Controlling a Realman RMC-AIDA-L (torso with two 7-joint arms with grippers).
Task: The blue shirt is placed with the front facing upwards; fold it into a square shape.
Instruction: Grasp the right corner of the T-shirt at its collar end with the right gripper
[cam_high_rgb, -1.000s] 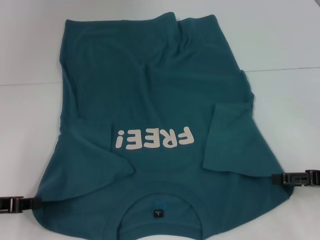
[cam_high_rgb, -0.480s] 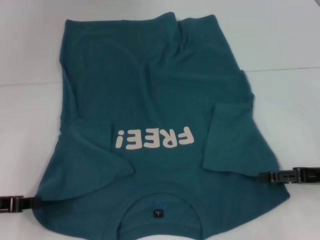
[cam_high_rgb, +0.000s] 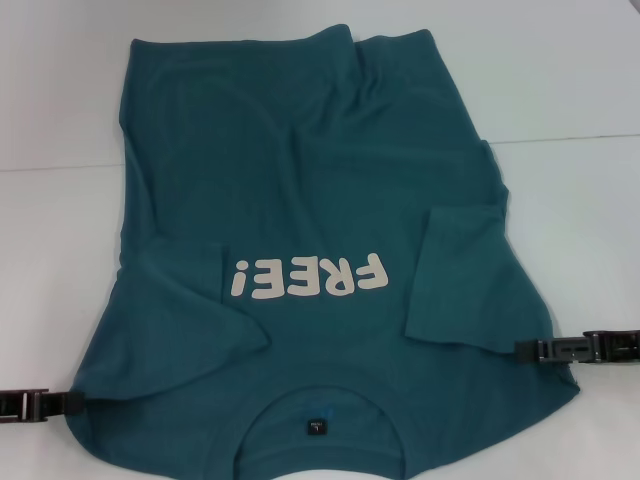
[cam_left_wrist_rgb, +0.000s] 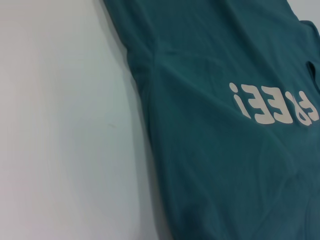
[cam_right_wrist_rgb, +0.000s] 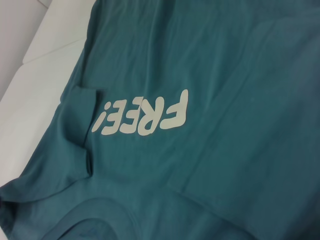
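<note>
Shirt (cam_high_rgb: 300, 250) lies collar-near, long axis running away. Left gripper (cam_high_rgb: 70, 403) and right gripper (cam_high_rgb: 520, 350) flank its shoulders, touching the edges; grip state unclear.

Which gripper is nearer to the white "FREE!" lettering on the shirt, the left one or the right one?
The right gripper. Its tip lies over the blue shirt at the shoulder edge, beside the white "FREE!" lettering. The left gripper sits at the opposite shoulder edge, lower and farther from it.
</note>
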